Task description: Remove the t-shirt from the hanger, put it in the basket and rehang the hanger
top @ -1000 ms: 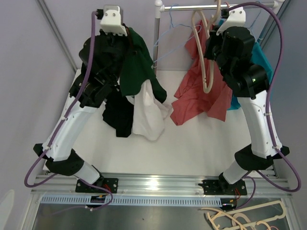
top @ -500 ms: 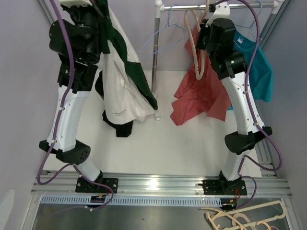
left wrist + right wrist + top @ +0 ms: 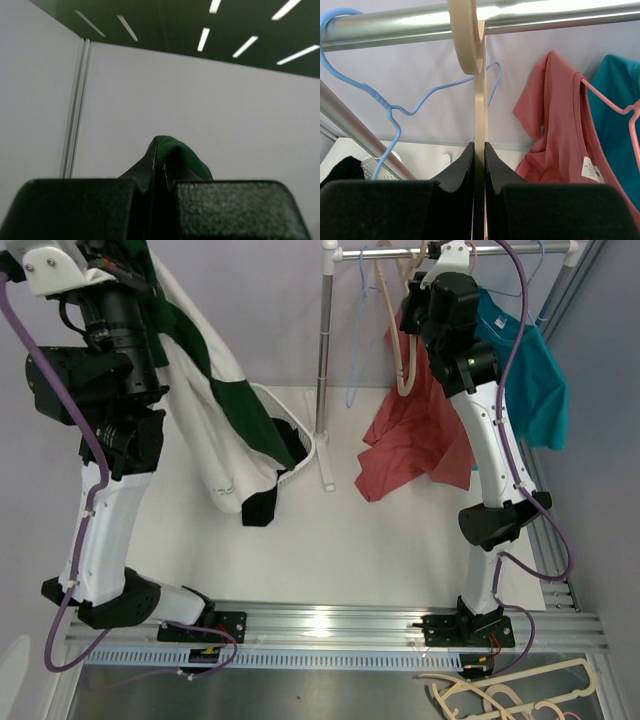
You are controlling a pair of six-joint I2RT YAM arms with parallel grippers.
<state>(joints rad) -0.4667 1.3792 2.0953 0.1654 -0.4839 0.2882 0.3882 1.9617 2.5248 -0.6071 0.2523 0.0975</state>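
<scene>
The t-shirt (image 3: pixel 225 405), dark green with a white inner side, hangs in the air at the upper left, and a separate black cloth hangs over the basket's edge. My left gripper (image 3: pixel 159 162) is raised high and shut on a fold of the green fabric (image 3: pixel 177 152). In the right wrist view, my right gripper (image 3: pixel 479 152) is shut on the thin stem of a beige hanger (image 3: pixel 479 100). The hanger's hook sits over the metal rail (image 3: pixel 545 15). From above, the bare beige hanger (image 3: pixel 404 360) dangles below the rail beside the right arm.
A red t-shirt (image 3: pixel 420 450) on a pink hanger (image 3: pixel 615 107) and a teal t-shirt (image 3: pixel 520 380) hang from the rail. An empty blue hanger hangs near the rack post (image 3: pixel 325 360). A white basket (image 3: pixel 297 453) sits behind the green shirt. Spare beige hangers (image 3: pixel 500 695) lie below the table edge.
My left arm has swung up and to the left, lifting the green t-shirt higher and uncovering the basket. My right arm has moved sideways and slightly down with the beige hanger at the rail.
</scene>
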